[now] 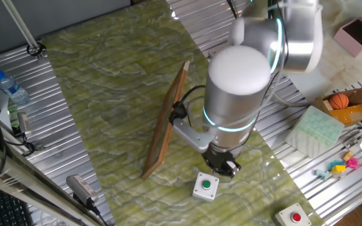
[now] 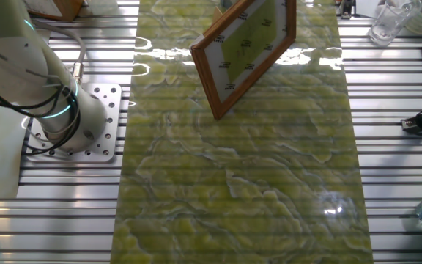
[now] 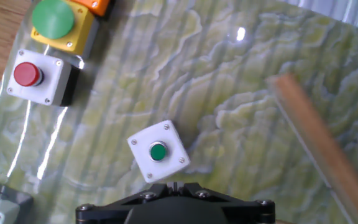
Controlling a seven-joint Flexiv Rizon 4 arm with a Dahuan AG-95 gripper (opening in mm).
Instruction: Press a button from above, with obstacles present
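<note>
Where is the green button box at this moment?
In one fixed view the green button box sits on the green mat, just below the pincer, right of the wooden board's lower end.

Arm (image 1: 237,88): smooth silver-grey cylindrical segments with rounded white end caps. Thin glowing cyan rings encircle the joints. Black cables (image 1: 190,100) loop beside the lower segment. Gripper (image 1: 224,164): black, compact; the hand view shows its dark housing (image 3: 176,202) edged with small silver screws. Base (image 2: 86,121): round, seated on a white perforated mounting plate.
</note>
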